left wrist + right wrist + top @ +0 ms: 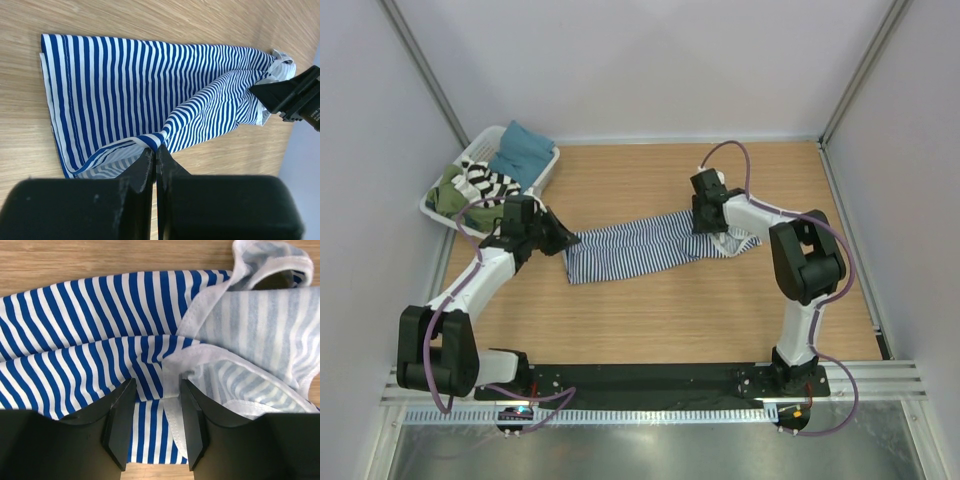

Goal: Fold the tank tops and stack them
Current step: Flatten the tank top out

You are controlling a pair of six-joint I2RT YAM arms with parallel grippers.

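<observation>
Navy-striped tank top (635, 247) is lying across the table (670, 320), long axis nine to three o'clock; left claw (155, 154) is pinching its nine o'clock end shut, right claw (157, 390) half open, straddling the strap end.

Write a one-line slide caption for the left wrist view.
Left gripper, shut, pinches a fold of the navy-striped tank top lying on the wooden table.

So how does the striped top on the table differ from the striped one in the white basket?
The thin blue-and-white striped cloth tank top has narrow stripes; the black-and-white striped cloth top has broad ones. The blue one lies stretched out on the wooden table, pinched by the left gripper; the black one sits bunched in the white plastic slatted basket, untouched. Both are striped.
</observation>
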